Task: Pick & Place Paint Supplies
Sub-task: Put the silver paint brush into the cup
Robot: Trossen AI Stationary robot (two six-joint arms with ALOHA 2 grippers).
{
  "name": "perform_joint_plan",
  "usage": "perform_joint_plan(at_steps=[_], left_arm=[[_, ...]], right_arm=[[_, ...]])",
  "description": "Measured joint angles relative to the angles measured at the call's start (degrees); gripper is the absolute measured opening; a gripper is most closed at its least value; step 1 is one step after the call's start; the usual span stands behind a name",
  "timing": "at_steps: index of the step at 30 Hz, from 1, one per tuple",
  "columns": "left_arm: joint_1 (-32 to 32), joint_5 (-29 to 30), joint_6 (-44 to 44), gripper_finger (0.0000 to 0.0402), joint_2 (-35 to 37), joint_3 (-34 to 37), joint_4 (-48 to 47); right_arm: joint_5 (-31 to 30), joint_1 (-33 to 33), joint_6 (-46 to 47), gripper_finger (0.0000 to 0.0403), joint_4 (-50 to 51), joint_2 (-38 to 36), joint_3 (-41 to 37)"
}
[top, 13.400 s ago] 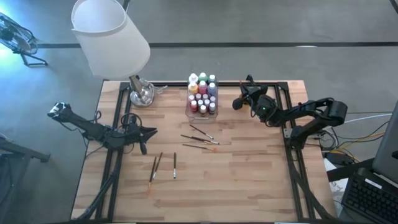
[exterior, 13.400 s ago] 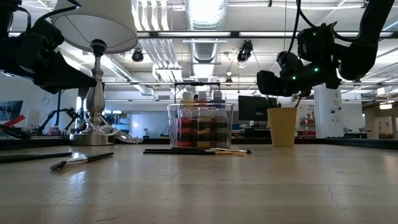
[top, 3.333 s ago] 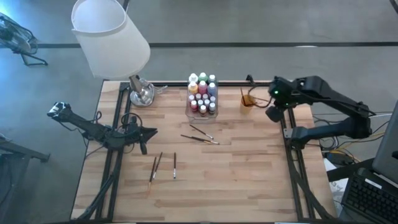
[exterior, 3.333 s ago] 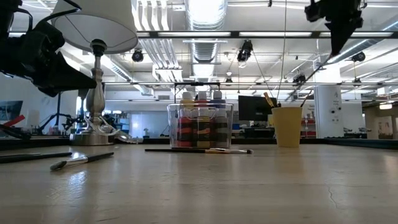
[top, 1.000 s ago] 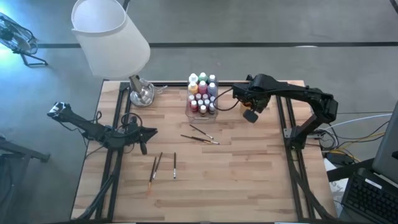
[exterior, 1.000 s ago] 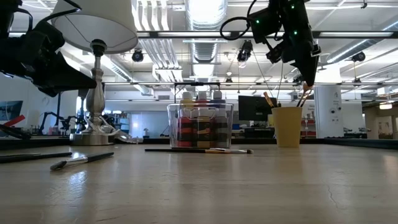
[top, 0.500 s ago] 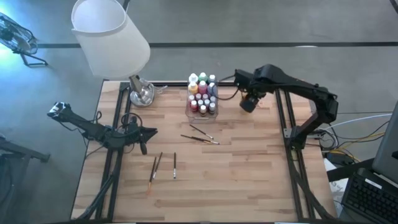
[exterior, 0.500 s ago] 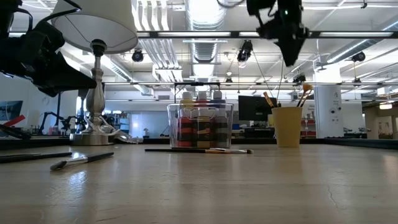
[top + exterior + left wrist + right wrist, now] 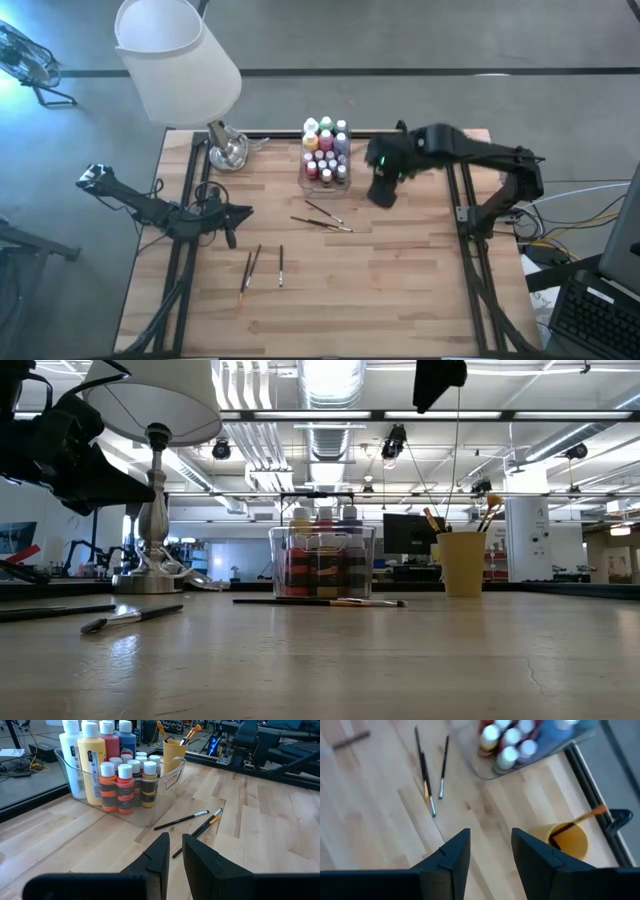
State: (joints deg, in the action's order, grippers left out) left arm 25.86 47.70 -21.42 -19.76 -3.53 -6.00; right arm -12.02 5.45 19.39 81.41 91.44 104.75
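Paint bottles with white caps stand in a clear box point(image 9: 326, 155) at the table's far middle. In front of it three thin brushes point(image 9: 322, 220) lie flat on the wood; three more point(image 9: 262, 268) lie nearer the left. The yellow-orange cup point(image 9: 570, 840) right of the box holds brushes upright. My right gripper point(image 9: 384, 192) hangs high above the table between box and cup, pointing steeply down, open, nothing between its fingers point(image 9: 455, 855). My left gripper point(image 9: 175, 851) waits low at the table's left, its fingers a narrow gap apart, holding nothing.
A lamp with a white shade point(image 9: 180, 60) stands on its metal base point(image 9: 228, 150) at the far left corner. Black frame rails point(image 9: 462, 200) run along the table's sides. Bare wood lies near the front edge.
My right gripper has risen from just above the cup, to the low view's top edge, and swung toward the table's front. It has tipped to point more steeply down. One brush is gone from in front of the box; the other brushes on the wood and the box have stayed put.
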Motion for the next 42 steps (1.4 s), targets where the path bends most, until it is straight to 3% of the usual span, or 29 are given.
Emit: perform_joint_plan(at_steps=[4, 12, 25, 42], left_arm=[[0.0, 0.0, 0.0, 0.0056, 0.0, 0.0, 0.0], [0.0, 0.0, 0.0, 0.0056, 0.0, 0.0, 0.0], [0.0, 0.0, 0.0, 0.0057, 0.0, 0.0, 0.0], [0.0, 0.0, 0.0, 0.0056, 0.0, 0.0, 0.0]], right_arm=[[-2.8, -5.5, 0.4, 0.0141, -2.6, 2.1, -4.3], [-2.8, -11.1, 0.3, 0.0157, -12.9, 7.0, -15.1], [-0.2, -11.4, 1.2, 0.0132, -38.2, 7.0, -34.8], [2.0, -11.4, 2.7, 0.0180, -58.1, 7.1, -48.3]])
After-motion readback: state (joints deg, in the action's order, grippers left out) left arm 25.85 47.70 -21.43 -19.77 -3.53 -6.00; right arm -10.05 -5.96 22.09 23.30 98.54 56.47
